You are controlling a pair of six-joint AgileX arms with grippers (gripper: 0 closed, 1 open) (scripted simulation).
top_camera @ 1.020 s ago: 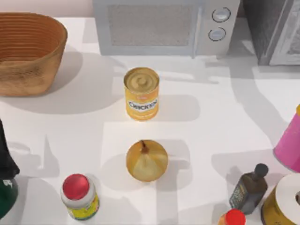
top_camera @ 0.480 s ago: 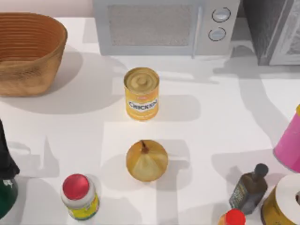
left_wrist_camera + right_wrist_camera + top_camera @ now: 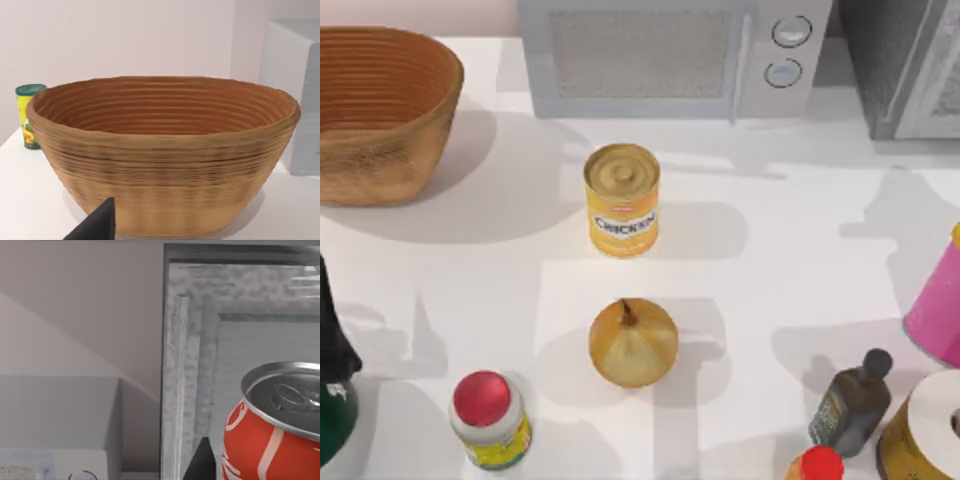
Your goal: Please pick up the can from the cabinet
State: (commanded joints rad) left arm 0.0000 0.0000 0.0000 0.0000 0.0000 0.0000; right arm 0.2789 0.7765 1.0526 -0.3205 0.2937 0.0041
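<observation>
My top view is bright and even. The white counter (image 3: 770,280) carries soft grey shadows thrown to the right of the can (image 3: 622,199) and the onion (image 3: 633,343), so light comes from the left. No glare. The basket (image 3: 165,155) looks slightly smeared at its lower wall on my left wrist view. The red soda can (image 3: 272,425) looms close and soft.

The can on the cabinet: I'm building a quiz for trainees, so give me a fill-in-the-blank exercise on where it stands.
1. The can stands upright on the white ____.
2. The word on its label band is ____.
3. Straight in front of it, nearer the top view's bottom edge, lies the ____.
4. At the top view's far left stands a woven ____.

Missing words: cabinet; CHICKEN; onion; basket.
</observation>
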